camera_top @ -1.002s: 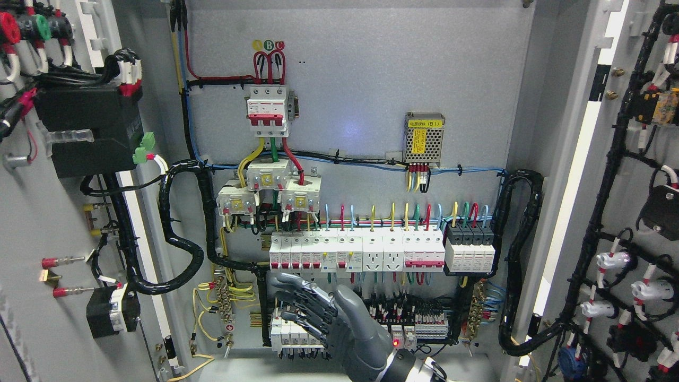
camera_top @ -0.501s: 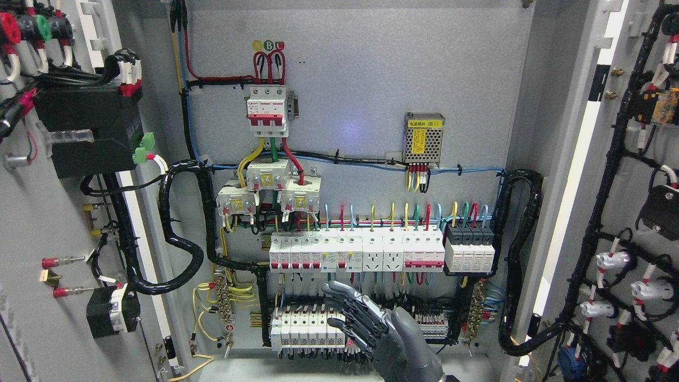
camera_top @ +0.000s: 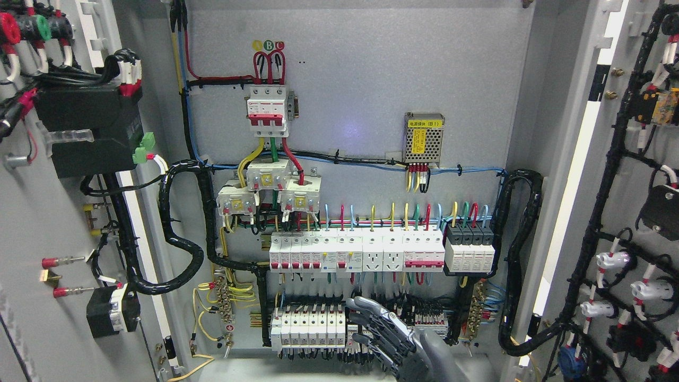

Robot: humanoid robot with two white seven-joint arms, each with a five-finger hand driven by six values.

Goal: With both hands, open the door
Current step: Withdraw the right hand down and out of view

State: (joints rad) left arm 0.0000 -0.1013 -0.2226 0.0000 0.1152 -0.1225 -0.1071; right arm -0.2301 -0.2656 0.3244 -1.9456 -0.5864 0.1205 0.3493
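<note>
Head view: cabinet interior exposed, both doors swung wide.

The left door (camera_top: pixel 48 212) and right door (camera_top: pixel 626 201) are seen folded outward at the frame edges, so the opening task is judged essentially complete. One hand (camera_top: pixel 395 342) is shown low at the bottom edge, right of centre, in front of the lower breaker row (camera_top: pixel 307 331); its fingers (camera_top: pixel 371 313) are loosely spread and nothing is gripped. Its arm is cut off by the frame, but it is judged to be the right hand. No contact with either door is visible. The low position is judged consistent with clearing the wiring.
</note>
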